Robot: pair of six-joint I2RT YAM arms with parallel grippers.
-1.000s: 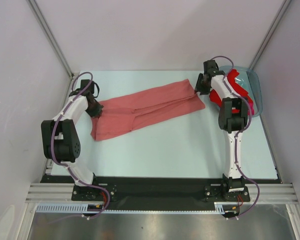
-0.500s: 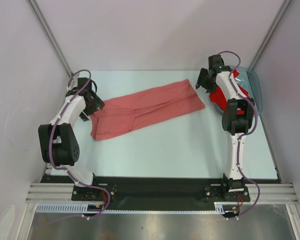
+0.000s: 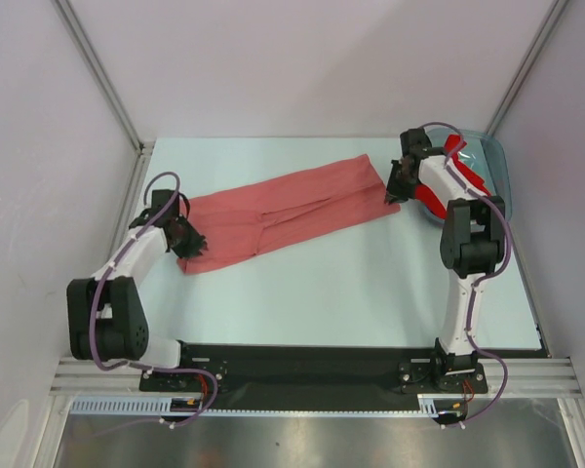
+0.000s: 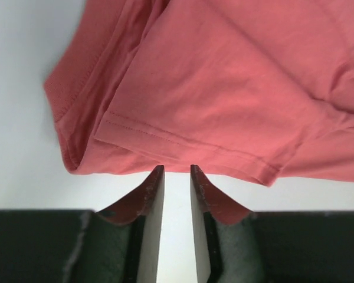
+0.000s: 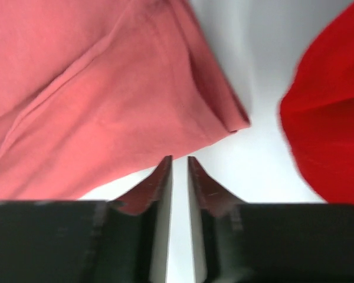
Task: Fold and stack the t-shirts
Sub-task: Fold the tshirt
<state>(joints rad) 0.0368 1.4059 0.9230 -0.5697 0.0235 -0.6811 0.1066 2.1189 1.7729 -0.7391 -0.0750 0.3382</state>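
Two tees in view. We see the salmon-pink t-shirt (image 3: 288, 210) flat on the table (image 3: 322, 292), folded lengthwise into a long narrow strip that runs between the two grippers.

The left gripper (image 3: 187, 239) sits low at the strip's near-left end. In the left wrist view, the layered hem and sleeve edge lie right at its fingertips and spread away ahead of them. Its fingers (image 4: 153, 200) stand a narrow slot apart, with bare table showing through the gap, so no cloth is pinched. We cannot tell if the tips touch the hem.

The right gripper (image 3: 395, 185) is low at the strip's far-right end. In the right wrist view, the shirt's corner lies just ahead and to the right of the tips. Its fingers (image 5: 162, 188) are also only narrowly parted, with table in the slot and nothing held.

The red t-shirt (image 3: 473, 181) is bunched just to the right of the right gripper, apart from the salmon one, with a strip of table between them. It lies in the translucent blue-grey bin (image 3: 497, 171), which is past the right arm at the table's far-right corner.
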